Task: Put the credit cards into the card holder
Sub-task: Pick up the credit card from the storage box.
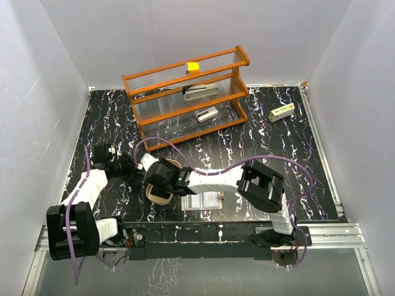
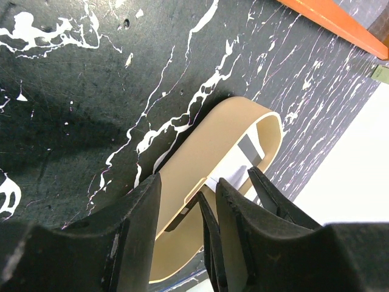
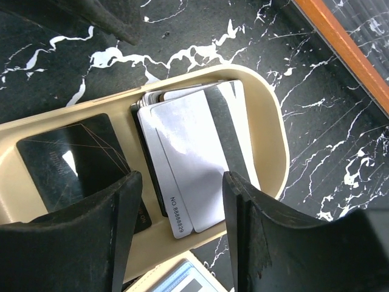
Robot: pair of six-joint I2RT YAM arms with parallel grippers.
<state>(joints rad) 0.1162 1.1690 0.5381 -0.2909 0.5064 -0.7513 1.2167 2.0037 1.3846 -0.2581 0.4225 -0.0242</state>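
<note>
The tan oval tray lies on the black marbled table, mostly hidden under my right wrist in the top view (image 1: 158,197). Inside it, a stack of pale grey credit cards (image 3: 188,164) with a dark stripe lies flat beside a black card (image 3: 70,158). My right gripper (image 3: 182,176) hovers open just over the stack and holds nothing. My left gripper (image 2: 188,181) stands open at the tray's side (image 2: 200,146), its fingers low by the outer wall with nothing clamped between them. In the top view it is at the holder's upper left (image 1: 137,165).
The small tan card holder lies just right of the tray, its edge also in the right wrist view (image 3: 179,283). An orange rack (image 1: 188,92) at the back holds grey stapler-like objects (image 1: 200,91) and a yellow block (image 1: 193,67). A small white box (image 1: 281,112) sits at the far right.
</note>
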